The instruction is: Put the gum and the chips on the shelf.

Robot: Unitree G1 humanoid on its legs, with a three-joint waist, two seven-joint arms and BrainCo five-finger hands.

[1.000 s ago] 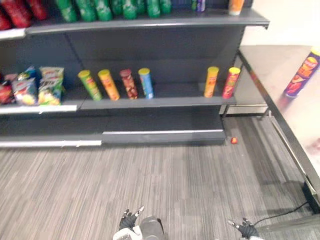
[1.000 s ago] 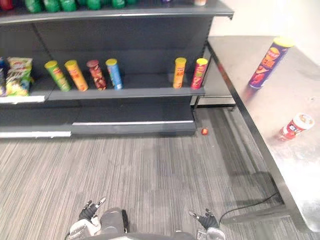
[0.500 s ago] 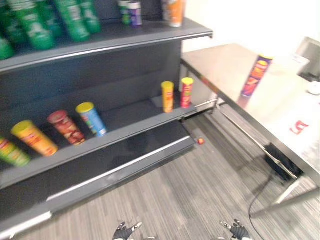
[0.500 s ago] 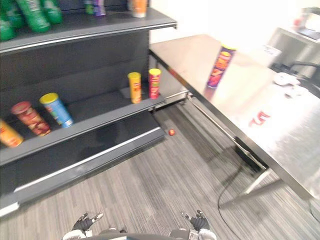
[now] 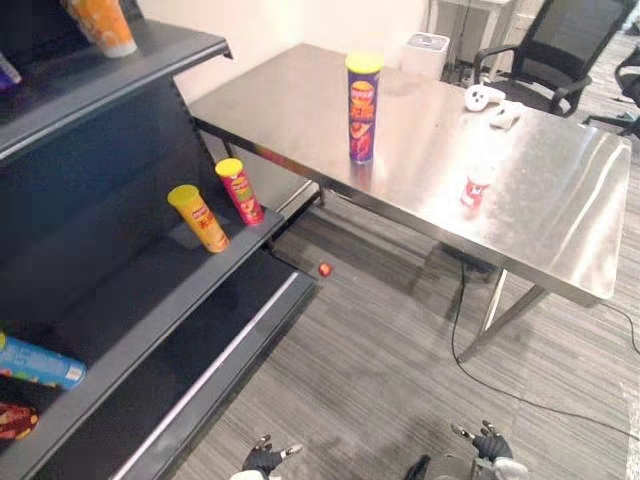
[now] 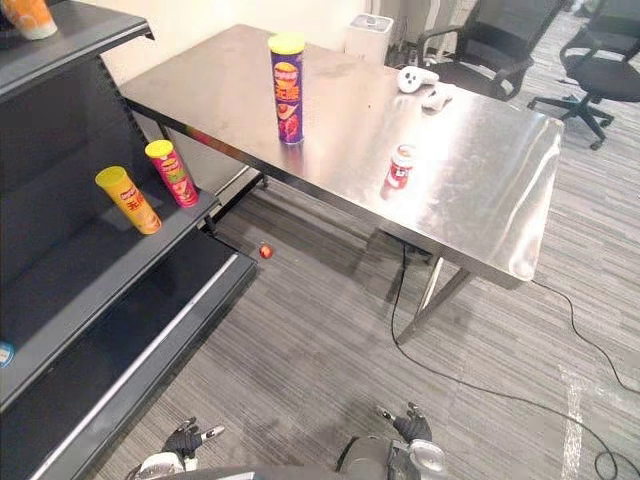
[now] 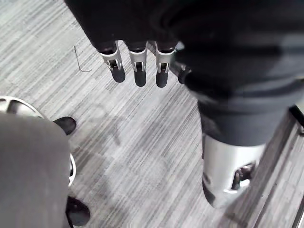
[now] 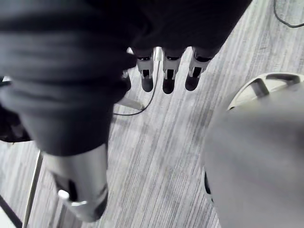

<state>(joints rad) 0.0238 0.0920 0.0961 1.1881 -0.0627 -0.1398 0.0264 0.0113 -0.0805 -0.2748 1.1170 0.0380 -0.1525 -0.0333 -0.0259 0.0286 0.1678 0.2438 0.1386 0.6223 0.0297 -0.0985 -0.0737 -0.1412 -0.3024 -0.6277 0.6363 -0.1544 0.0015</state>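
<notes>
Grey striped carpet (image 5: 380,360) runs between a dark shelf (image 5: 150,295) on the left and a steel table (image 5: 560,200) on the right in the left eye view. On the table the chips can (image 5: 363,108) stands upright toward the left, close to the near edge. The gum tub (image 5: 473,188) stands well apart from it, further to the right. My left hand (image 5: 263,460) and right hand (image 5: 490,445) hang low over the carpet, far from both.

From the right eye view, a yellow can (image 6: 127,200) and a red can (image 6: 172,173) already occupy the right end of the shelf. A small red ball (image 6: 265,250) lies on the carpet by the shelf's foot. I judge that ball a hazard: a step onto it while I carry something could upset my balance.

Along my left wrist view, the fingers (image 7: 137,71) point straight down at bare carpet, apart and holding nothing.

Along my right wrist view, the fingers (image 8: 166,78) are likewise straight and empty.

Neither item is picked up yet. The chips can is tall and narrow, so a careless brush high on it would likely topple it and set it rolling. The gum tub is small, and a poor pinch could flick it off the near edge. Setting either down beside the two cans could knock them over.
</notes>
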